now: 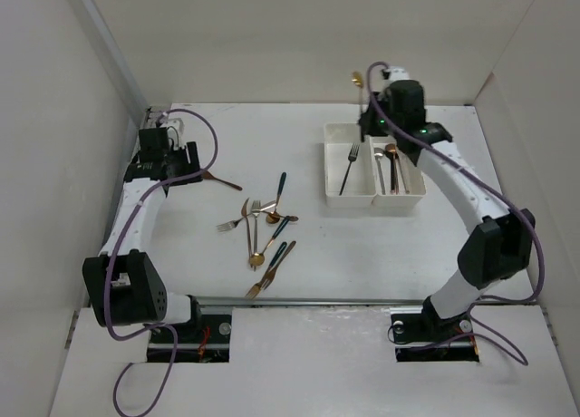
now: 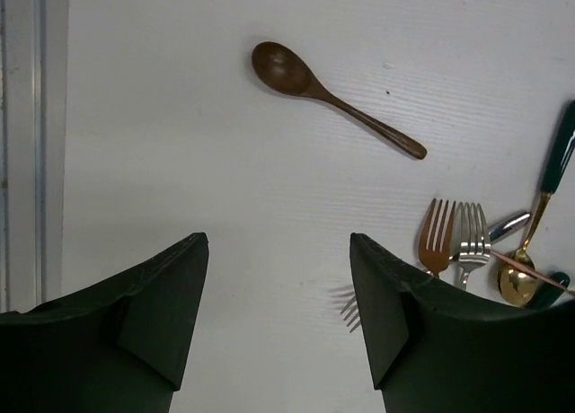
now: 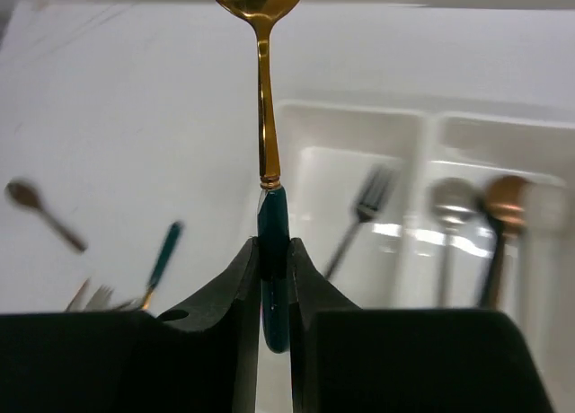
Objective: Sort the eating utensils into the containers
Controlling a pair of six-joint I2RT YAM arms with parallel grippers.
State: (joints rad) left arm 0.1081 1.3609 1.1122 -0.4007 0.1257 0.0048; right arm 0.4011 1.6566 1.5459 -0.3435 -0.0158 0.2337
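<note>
No readable text in any view, no labels, brand names, numbers or signs legible, nothing written near either claw

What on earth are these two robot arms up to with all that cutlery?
They are sorting cutlery into a white two-bin tray. The right gripper is shut on a gold spoon with a dark green handle, held up near the tray. One bin holds a fork, the other spoons. The left gripper hangs open near a brown spoon. A pile of forks and spoons lies unsorted in the middle.
</note>
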